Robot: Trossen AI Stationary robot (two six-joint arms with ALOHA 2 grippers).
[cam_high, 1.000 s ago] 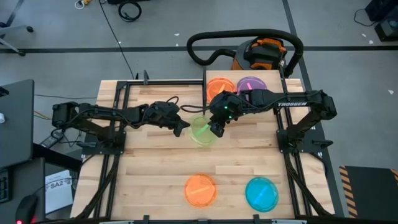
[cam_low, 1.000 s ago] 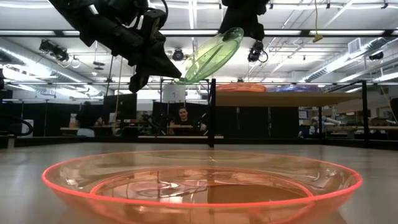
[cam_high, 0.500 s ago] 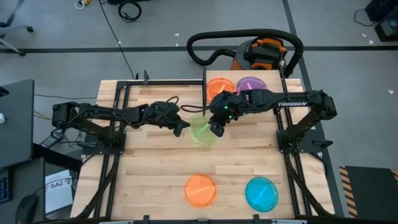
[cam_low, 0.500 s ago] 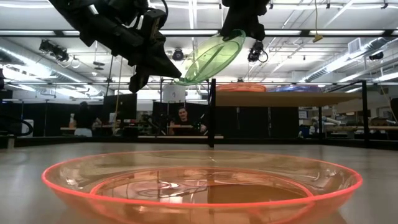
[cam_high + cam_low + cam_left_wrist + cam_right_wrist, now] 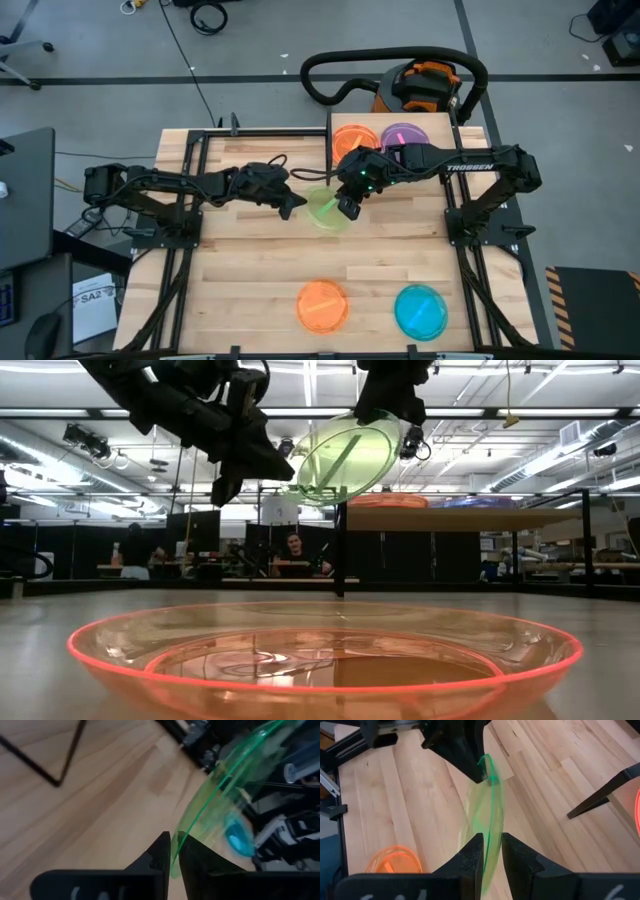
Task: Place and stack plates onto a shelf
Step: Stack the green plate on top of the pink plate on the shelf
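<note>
Even overhead light from ceiling strip lamps [image 5: 560,412] leaves only faint shadows on the wooden tabletop [image 5: 250,260]. Nearest the low camera, the orange plate [image 5: 325,660] glows along its rim. The green plate [image 5: 220,800] smears with blur.

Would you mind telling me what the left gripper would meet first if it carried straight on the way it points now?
Probably the green plate, whose rim already sits between the left gripper's jaws; beyond it, the right gripper holding the plate's other edge.
</note>
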